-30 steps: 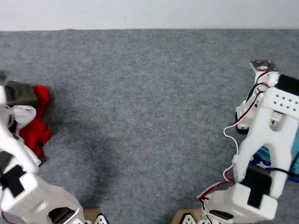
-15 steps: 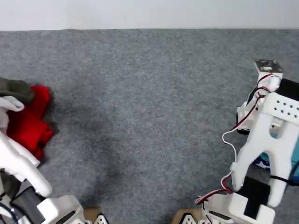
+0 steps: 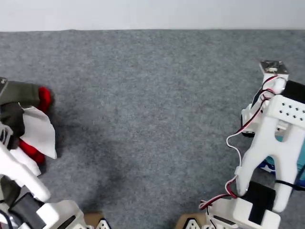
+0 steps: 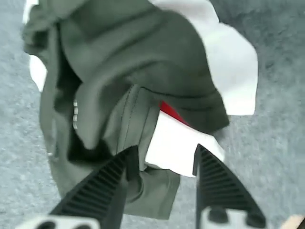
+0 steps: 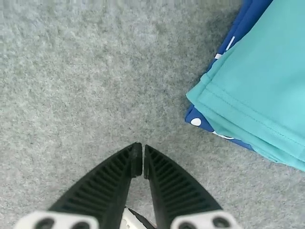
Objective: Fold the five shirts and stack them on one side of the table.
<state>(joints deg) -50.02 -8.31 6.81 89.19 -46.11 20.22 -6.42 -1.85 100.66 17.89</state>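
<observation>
left tool (image 4: 162, 164) spread, over green shirt (image 4: 143, 62) | right tool (image 5: 143, 160) clenched empty, beside teal shirt (image 5: 262, 86)

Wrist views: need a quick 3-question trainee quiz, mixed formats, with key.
1. True or false: the right pincer is shut on nothing.
2. Which shirt lies on the blue shirt? A red, B teal, C white.
3. Fill in: in the left wrist view, a strip of ___ shirt shows between the olive shirt and the white shirt.
Key: 1 true. 2 B, the teal shirt. 3 red shirt.
</observation>
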